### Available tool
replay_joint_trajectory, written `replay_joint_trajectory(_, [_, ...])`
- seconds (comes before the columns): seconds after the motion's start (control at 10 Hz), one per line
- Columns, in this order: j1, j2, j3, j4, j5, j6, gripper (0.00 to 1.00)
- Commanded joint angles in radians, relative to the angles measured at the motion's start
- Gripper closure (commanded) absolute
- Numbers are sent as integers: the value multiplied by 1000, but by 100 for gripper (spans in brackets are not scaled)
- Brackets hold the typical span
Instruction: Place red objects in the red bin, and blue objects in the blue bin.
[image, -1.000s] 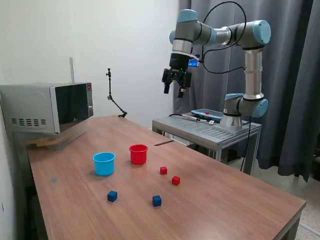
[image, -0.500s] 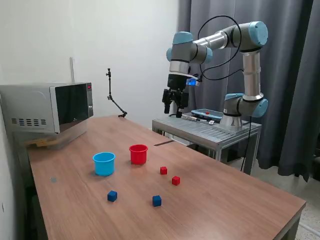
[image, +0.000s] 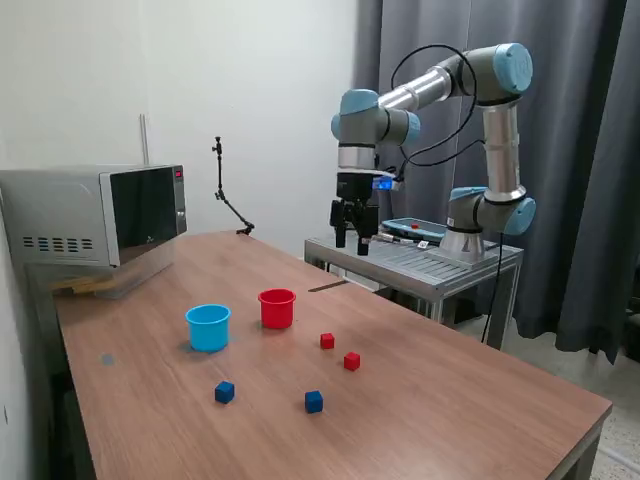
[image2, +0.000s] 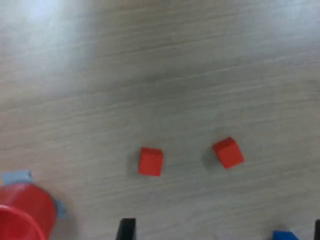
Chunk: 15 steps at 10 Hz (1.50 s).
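Two red cubes (image: 327, 341) (image: 351, 361) lie on the wooden table, to the exterior view's right of the red cup (image: 277, 308). The light blue cup (image: 208, 327) stands beside the red cup, on its left in the exterior view. Two dark blue cubes (image: 224, 392) (image: 314, 401) lie nearer the front edge. My gripper (image: 353, 241) hangs open and empty, pointing down, high above the table. The wrist view shows both red cubes (image2: 150, 161) (image2: 228, 152), part of the red cup (image2: 22, 216), a corner of one blue cube (image2: 284, 235) and both fingertips (image2: 126, 229).
A microwave (image: 95, 215) stands at the table's far left in the exterior view. A thin black stand (image: 226, 195) rises at the back edge. A metal cart (image: 415, 262) behind the table carries the arm's base and a pendant (image: 414, 229). Dark curtains hang behind.
The arm has swung down and the gripper has dropped from high up to a lower height above the table. The cubes and cups have not moved.
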<state>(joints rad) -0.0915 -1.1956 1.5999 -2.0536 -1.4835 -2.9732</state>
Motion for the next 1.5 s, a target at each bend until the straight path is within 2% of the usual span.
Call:
replay_joint_trajectory(0.0, [-13,16,46,-48,2,0,0])
replay_joint_trajectory(0.4, [-30,94,97,-132,2,0,0])
replay_joint_trajectory(0.6, [-21,175,75,-146,-3,-3,0])
replay_joint_trajectory(1.2, [1,278,72,-269,-12,2,0])
replay_joint_trajectory(1.3, [7,281,72,-304,-24,55,0])
replay_joint_trajectory(1.4, [7,286,68,-306,-59,78,0])
